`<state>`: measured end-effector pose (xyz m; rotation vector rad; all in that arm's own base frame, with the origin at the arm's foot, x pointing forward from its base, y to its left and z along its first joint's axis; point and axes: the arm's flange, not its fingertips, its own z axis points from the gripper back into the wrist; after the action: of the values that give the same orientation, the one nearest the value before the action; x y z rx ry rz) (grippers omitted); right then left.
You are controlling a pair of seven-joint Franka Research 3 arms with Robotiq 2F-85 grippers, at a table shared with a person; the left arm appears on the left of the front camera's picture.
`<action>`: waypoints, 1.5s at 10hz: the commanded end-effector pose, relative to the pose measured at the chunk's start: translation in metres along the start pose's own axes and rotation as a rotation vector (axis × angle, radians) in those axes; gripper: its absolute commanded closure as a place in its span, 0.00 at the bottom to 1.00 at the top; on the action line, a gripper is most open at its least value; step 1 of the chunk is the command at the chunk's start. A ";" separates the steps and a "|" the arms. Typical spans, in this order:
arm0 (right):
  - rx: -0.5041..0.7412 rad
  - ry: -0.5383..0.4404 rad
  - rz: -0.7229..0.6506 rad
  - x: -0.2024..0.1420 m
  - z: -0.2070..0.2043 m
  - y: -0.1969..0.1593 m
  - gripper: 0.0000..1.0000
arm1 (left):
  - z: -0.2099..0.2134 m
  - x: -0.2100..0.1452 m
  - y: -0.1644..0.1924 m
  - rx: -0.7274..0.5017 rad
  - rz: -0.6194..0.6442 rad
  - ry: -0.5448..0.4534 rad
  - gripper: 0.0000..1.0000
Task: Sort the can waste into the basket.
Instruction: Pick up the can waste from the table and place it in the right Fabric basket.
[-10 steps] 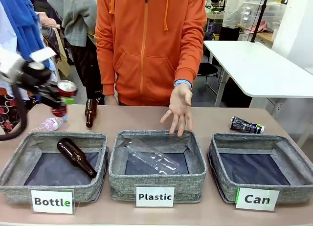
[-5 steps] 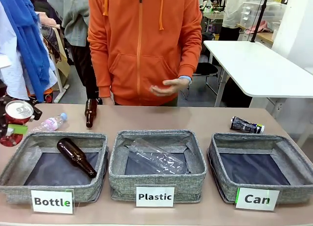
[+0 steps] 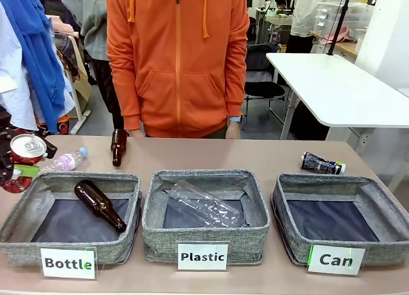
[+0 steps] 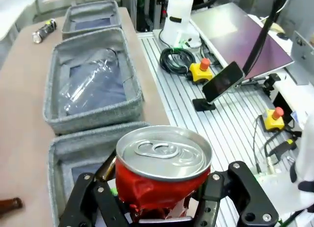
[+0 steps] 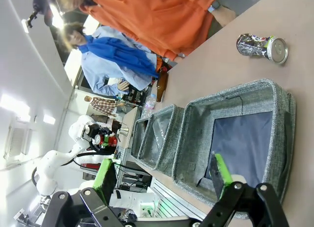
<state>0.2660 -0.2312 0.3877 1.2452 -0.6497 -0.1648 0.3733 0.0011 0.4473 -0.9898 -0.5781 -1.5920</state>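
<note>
Front view: red can (image 3: 27, 148), pinched in left gripper (image 4: 159, 200), has dropped from upper left to left edge, person's hand (image 3: 233, 130) pulled back; can's secured but well apart from Can basket (image 3: 332, 179) at lower right, black can (image 3: 323, 163) lying behind it, right gripper (image 5: 164, 183) spread.

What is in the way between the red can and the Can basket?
The left gripper holds the red can at the far left. The Bottle basket and Plastic basket sit between it and the Can basket, but they are low; carried above them, nothing visible blocks it.
</note>
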 end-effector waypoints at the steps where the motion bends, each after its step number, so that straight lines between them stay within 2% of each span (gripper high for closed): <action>1: 0.054 -0.021 0.007 0.004 0.037 0.033 0.00 | -0.076 0.061 0.042 0.248 -0.011 -0.085 1.00; 2: -0.087 0.036 -0.015 0.003 0.065 0.048 0.00 | -0.120 0.110 0.076 0.197 -0.048 -0.112 1.00; 3: -0.145 0.123 0.032 -0.007 0.093 0.057 0.00 | -0.168 0.157 0.114 0.108 -0.106 -0.092 1.00; 4: -0.210 0.167 0.059 -0.023 0.113 0.062 0.00 | -0.206 0.190 0.152 0.130 -0.118 -0.045 1.00; 6: -0.208 0.236 0.092 -0.050 0.149 0.064 0.00 | -0.290 0.240 0.210 -0.037 -0.153 -0.038 1.00; 7: -0.209 0.209 0.080 -0.055 0.166 0.059 0.00 | -0.335 0.267 0.231 -0.077 -0.166 -0.029 1.00; 8: -0.213 0.173 0.068 -0.056 0.180 0.050 0.00 | -0.381 0.291 0.242 -0.129 -0.179 -0.027 1.00; 9: -0.180 0.115 0.041 -0.054 0.191 0.042 0.00 | -0.430 0.313 0.249 -0.103 -0.173 -0.022 1.00; 10: -0.235 0.182 0.051 -0.061 0.164 0.063 0.00 | -0.471 0.324 0.250 -0.118 -0.149 0.002 1.00; 11: -0.235 0.182 0.051 -0.061 0.164 0.063 0.00 | -0.506 0.336 0.250 -0.053 -0.120 0.026 1.00; 13: -0.235 0.182 0.051 -0.061 0.164 0.063 0.00 | -0.554 0.355 0.247 0.053 -0.084 0.095 1.00; 14: -0.235 0.182 0.051 -0.061 0.164 0.063 0.00 | -0.561 0.353 0.248 0.019 -0.030 0.093 1.00; 15: -0.235 0.182 0.051 -0.061 0.164 0.063 0.00 | -0.545 0.334 0.220 0.000 -0.123 0.033 1.00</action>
<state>0.1216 -0.3208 0.4509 1.0030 -0.4941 -0.0690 0.4065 -0.6904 0.4006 -0.9080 -0.6032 -1.6842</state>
